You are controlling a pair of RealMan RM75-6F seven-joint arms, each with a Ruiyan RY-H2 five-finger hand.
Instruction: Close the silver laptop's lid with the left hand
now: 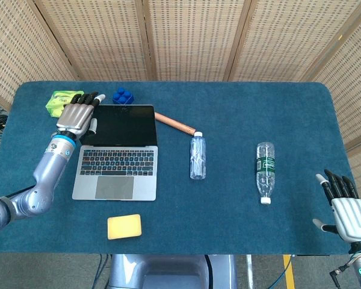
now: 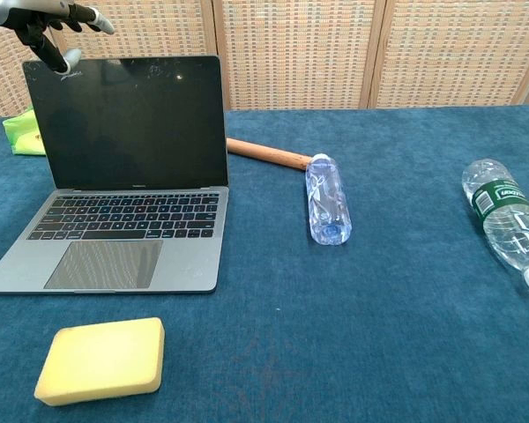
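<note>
My left hand [image 1: 77, 115] hovers at the top left corner of the silver laptop [image 1: 117, 152], fingers [image 2: 69, 60] spread and holding nothing, one tip right at the lid's upper edge (whether it touches, I cannot tell). The laptop sits open at the left of the blue table [image 1: 240, 235], lid upright, so the closing is all ahead: I judge I must press that edge forward and down. My right hand [image 1: 346, 208] rests open, well apart. The chest view crops most of my left hand.
</note>
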